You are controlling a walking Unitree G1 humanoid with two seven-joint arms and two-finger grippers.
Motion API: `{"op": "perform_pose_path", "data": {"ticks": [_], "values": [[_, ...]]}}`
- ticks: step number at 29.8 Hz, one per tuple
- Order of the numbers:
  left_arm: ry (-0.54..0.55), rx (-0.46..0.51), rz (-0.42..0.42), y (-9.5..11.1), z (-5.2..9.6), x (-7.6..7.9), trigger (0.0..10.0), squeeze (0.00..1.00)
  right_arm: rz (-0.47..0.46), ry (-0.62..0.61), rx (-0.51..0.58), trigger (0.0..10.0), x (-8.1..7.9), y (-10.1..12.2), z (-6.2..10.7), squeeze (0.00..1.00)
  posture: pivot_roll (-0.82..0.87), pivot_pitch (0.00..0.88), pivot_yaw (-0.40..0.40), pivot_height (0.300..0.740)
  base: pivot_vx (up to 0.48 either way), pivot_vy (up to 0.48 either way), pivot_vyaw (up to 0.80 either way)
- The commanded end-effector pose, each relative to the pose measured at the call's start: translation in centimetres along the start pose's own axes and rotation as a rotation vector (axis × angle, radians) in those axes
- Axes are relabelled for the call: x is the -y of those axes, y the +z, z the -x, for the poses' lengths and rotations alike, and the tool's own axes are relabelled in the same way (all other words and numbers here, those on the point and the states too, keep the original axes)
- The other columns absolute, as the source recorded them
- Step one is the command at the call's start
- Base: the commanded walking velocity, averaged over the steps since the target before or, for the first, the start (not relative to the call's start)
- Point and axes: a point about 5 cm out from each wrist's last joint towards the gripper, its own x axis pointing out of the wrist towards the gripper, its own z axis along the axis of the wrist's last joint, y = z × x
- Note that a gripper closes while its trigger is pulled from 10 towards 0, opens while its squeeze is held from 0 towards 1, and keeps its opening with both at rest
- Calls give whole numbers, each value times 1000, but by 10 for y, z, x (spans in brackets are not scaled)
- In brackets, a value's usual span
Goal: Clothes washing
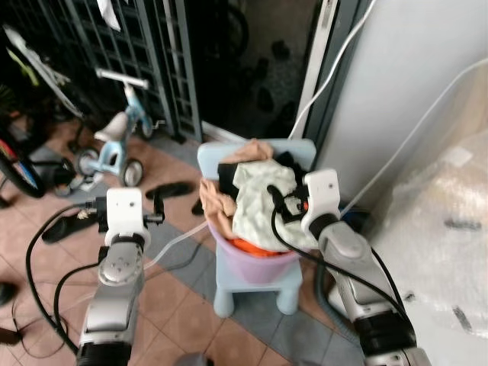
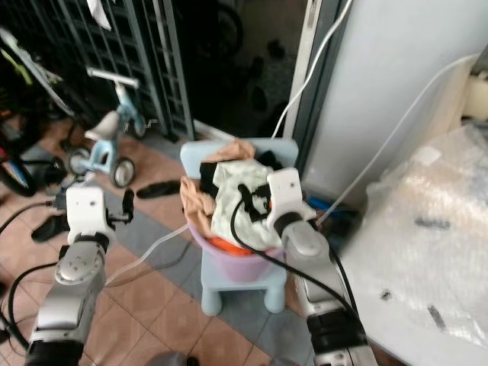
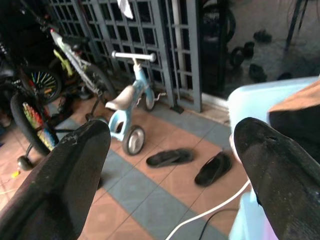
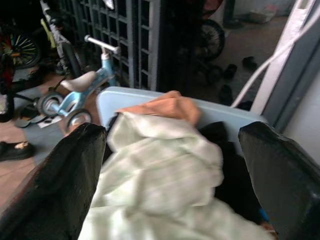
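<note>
The pickup step is judged to be in hand: the right gripper (image 4: 170,165), fingers spread, is poised over the clothes (image 1: 263,202) heaped in the basin (image 1: 255,267) on the chair (image 1: 229,293), a downward pinch being called for, while the left gripper (image 3: 170,165) is held spread beside the chair's left edge.

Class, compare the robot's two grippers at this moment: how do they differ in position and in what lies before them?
The right gripper hovers over the pale green garment heaped in the purple basin; the left gripper hangs beside the chair, above floor tiles. The right faces laundry; the left faces a blue tricycle and slippers. Both are open, holding nothing.
</note>
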Motion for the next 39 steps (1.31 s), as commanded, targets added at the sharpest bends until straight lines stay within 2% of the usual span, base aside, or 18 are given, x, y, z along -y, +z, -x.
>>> {"op": "perform_pose_path", "data": {"ticks": [1,10,21,27,30,31,35,39], "values": [[-14,-15,-2,-2,2,5,10000,0,-8,-21,-19,10000,5,-3,1,0,-7,0,15,740,368,0,0],[-7,-36,-14,-4,4,2,10000,0,35,24,-95,10000,2,-11,-4,0,11,0,10,740,147,0,0],[12,-49,-13,-6,20,-6,10000,0,107,24,-271,10000,8,-33,-13,0,70,0,-29,740,0,0,0],[47,-79,-16,-9,33,-14,10000,0,133,67,-333,10000,2,-42,-18,0,113,17,-63,740,0,0,0],[71,-93,-19,-10,44,-18,10000,0,155,76,-362,10000,-3,-47,-20,0,142,55,-82,740,0,0,0],[83,-105,-23,-11,52,-20,10000,0,156,66,-385,10000,-5,-50,-21,0,162,80,-94,740,0,0,0],[96,-133,-31,-13,67,-23,10000,0,160,48,-420,10000,-7,-56,-25,0,180,106,-103,740,0,0,0],[86,-147,-48,-13,79,-23,10000,0,114,32,-441,10000,-16,-59,-34,0,209,135,-113,740,0,0,0]]}}
